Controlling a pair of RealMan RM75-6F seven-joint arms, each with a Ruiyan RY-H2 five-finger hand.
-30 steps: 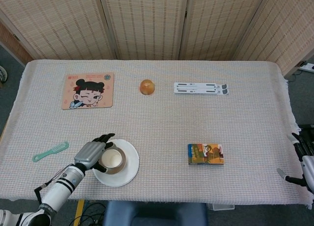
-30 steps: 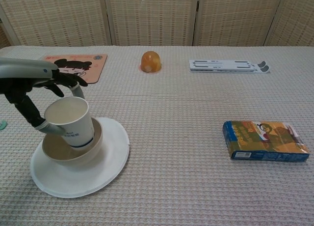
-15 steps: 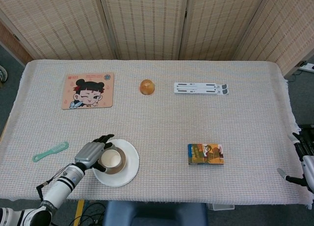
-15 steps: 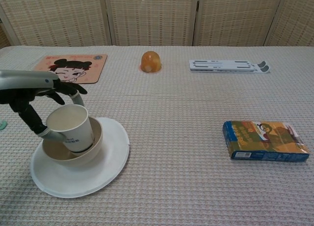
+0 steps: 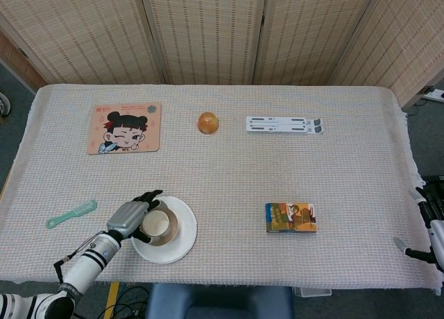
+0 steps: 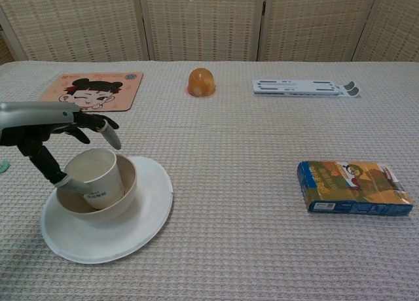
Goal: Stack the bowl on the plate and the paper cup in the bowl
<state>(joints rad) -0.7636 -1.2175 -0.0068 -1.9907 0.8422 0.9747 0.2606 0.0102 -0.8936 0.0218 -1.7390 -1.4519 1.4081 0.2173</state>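
Beige woven cloth (image 5: 229, 180) covers the table in the head view. Near the front left edge we find the round white plate (image 5: 182, 244), the tan shallow bowl (image 5: 169, 234) on it, and the white paper cup (image 5: 157, 223) inside the bowl. Our left hand (image 5: 130, 216) is open round the cup's left side, dark fingers apart from the rim on the far side. The right hand (image 5: 429, 230) shows only at the far right edge, off the table; whether its fingers are spread or curled we cannot tell. Also on the cloth: a green comb (image 5: 71, 213), a cartoon-printed mat (image 5: 125, 127), a round orange object (image 5: 208, 123), a white slotted strip (image 5: 283, 125), a colourful printed box (image 5: 291, 217).

Chest view, closer. The cup (image 6: 95, 178) sits tilted in the bowl (image 6: 127, 183), leaning toward the left hand (image 6: 49, 134), base down in the hollow. Fingers (image 6: 98, 123) arch above the rim while the thumb side presses the cup wall low on the left; the grip looks loosening but contact remains. The plate (image 6: 141, 226) lies flat beneath. The right hand is absent from this view.

Handling judgement: the cup is light, thin-walled and easily crushed or tipped, so we would hold it lightly round the upper wall. Bowl and plate look rigid and smooth, liable to slide on each other if nudged.
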